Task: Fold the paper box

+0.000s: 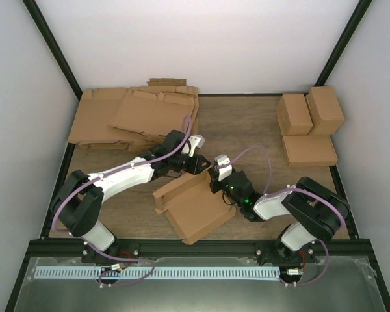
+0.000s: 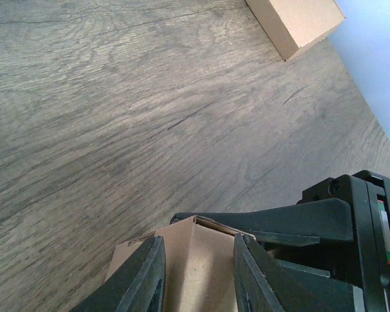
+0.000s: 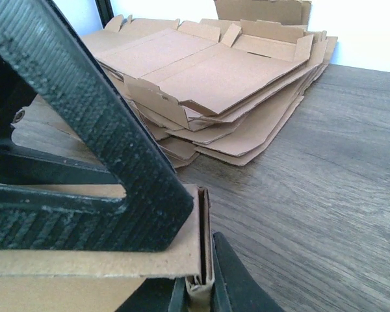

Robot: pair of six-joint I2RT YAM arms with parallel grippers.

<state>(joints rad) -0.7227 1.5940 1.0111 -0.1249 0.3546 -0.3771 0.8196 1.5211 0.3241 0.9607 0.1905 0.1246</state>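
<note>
- The left fingers (image 2: pixel 143 279) stand narrow, and a raised corner of the paper box (image 2: pixel 198 273) fills the gap between them, meeting both inner faces.
- The right fingers (image 3: pixel 97 130) are nearly closed, and a thin upright edge of the paper box (image 3: pixel 84 266) is pinched between them.
- From above, the two pairs of fingers sit just beside each other at the far edge of the paper box (image 1: pixel 198 211), the left fingers (image 1: pixel 196 162) just left of the right fingers (image 1: pixel 218 177).
- The paper box is half-folded: its wide panel spreads on the table (image 1: pixel 247 130) on the near side of both pairs of fingers, with one wall turned up along the left.
- In the left wrist view the black body of the right arm's wrist (image 2: pixel 338 221) lies just right of the left fingers, touching the same cardboard.
- A pile of flat cardboard sheets (image 1: pixel 133 114) lies beyond and left of the left fingers, well apart; in the right wrist view the pile (image 3: pixel 227 78) is straight ahead of the right fingers.
- Three folded boxes (image 1: pixel 309 127) sit together far to the right of the right fingers, at the back of the table; a corner of one (image 2: pixel 299 23) shows ahead of the left fingers.
</note>
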